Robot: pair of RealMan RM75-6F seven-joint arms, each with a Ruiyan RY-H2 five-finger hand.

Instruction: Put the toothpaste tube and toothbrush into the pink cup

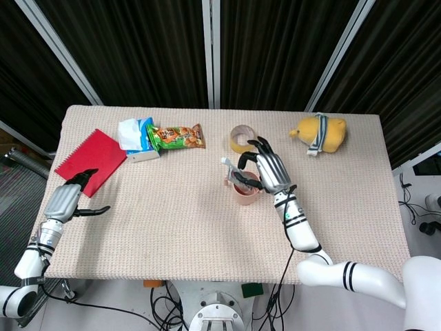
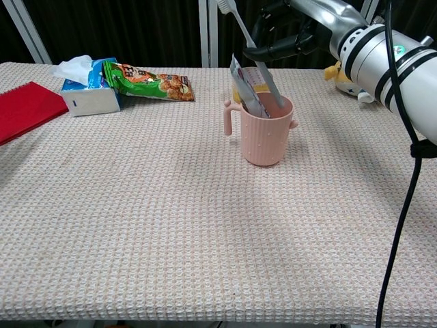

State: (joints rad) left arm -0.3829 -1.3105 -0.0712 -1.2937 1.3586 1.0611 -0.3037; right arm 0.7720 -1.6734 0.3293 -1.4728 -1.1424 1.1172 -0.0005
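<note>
Trouble starts at the far left only if you forget your left hand (image 1: 67, 200), which rests empty at the table (image 1: 172, 234) edge with fingers loosely apart, near the red notebook (image 1: 90, 161); a stray move could nudge it. Moving right, the pink cup (image 2: 265, 130) stands mid-table with the toothpaste tube (image 2: 242, 90) already leaning inside. Your right hand (image 1: 269, 171) grips the toothbrush (image 2: 254, 53) by its upper shaft, handle end dipped into the cup, bristles up and tilted left. Let go while it leans this steeply and it may tip out over the rim, or lever the light cup over. Push down against the tube and the cup could slide toward the tape roll (image 1: 241, 138) behind it.
</note>
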